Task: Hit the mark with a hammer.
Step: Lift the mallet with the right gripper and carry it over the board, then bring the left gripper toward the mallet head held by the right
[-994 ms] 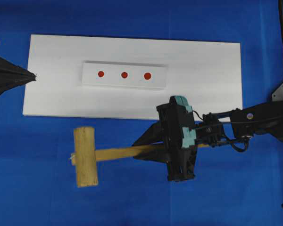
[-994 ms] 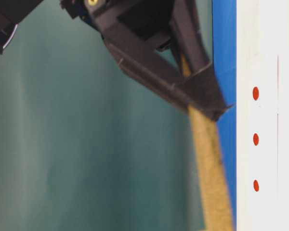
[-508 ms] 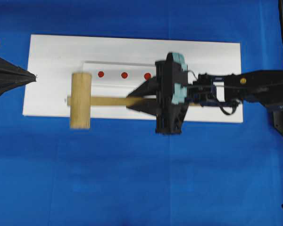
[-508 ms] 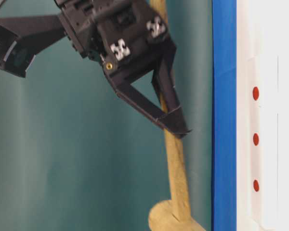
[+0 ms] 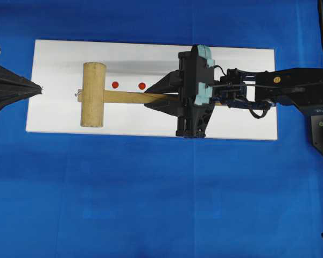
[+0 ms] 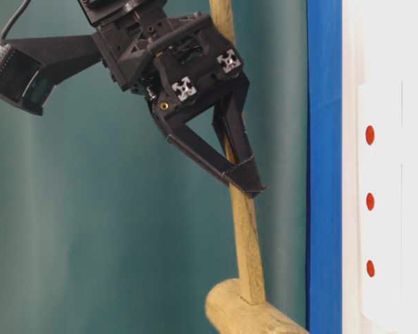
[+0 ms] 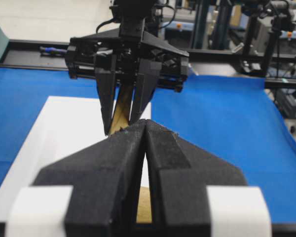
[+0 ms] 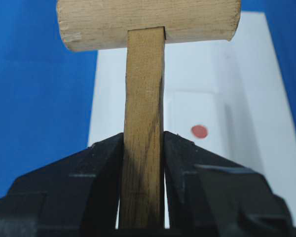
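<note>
Carried sideways from over the blue bench, your hammer (image 5: 94, 95) now hangs over the white board (image 5: 247, 64); the right end effector (image 5: 157, 98) pinches its handle, the left end effector (image 5: 37, 87) is pressed together at the board's left edge.

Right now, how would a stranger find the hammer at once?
Look at the white board on the blue cloth. Above it, the right end effector grips a wooden handle. The hammer is the only wooden thing, with a thick cylindrical head.

The pale wooden hammer (image 5: 93, 94) looks rough-grained and matt; the flat white board (image 5: 54, 64) smooth; the blue table cloth (image 5: 151, 204) matt.
</note>
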`<state>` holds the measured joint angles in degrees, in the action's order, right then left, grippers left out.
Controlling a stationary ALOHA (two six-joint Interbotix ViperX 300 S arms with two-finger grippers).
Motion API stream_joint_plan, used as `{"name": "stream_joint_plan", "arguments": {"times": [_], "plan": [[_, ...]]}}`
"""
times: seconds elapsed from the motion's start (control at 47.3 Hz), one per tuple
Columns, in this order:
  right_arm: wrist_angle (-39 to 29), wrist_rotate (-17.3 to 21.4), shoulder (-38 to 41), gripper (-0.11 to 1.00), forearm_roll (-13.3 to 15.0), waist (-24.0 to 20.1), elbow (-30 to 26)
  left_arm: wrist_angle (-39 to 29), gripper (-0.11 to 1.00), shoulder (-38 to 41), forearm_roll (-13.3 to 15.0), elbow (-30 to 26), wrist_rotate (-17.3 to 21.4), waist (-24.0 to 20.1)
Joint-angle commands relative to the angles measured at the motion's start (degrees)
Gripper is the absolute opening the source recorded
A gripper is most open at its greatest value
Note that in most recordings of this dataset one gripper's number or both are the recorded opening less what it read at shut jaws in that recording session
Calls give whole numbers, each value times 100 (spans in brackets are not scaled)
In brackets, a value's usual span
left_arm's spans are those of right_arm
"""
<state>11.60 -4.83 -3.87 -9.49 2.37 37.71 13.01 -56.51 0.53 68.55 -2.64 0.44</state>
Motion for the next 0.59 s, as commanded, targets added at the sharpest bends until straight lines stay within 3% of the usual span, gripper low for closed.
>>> {"name": "stream_joint_plan", "arguments": {"times": [0.0,0.148,0.275,0.571], "plan": [[176,-281,-229,9,88,35,-88,18,0,44,0,-62,-9,18],[413,-1362,-229,9,149,79,-88,18,0,44,9,-62,-9,18],[712,-2566,-229,9,114,132,-88,18,0,26,9,-62,-9,18],[1521,-4878,-237,9,-158,132,-70,18,0,18,18,-62,-193,18]]}}
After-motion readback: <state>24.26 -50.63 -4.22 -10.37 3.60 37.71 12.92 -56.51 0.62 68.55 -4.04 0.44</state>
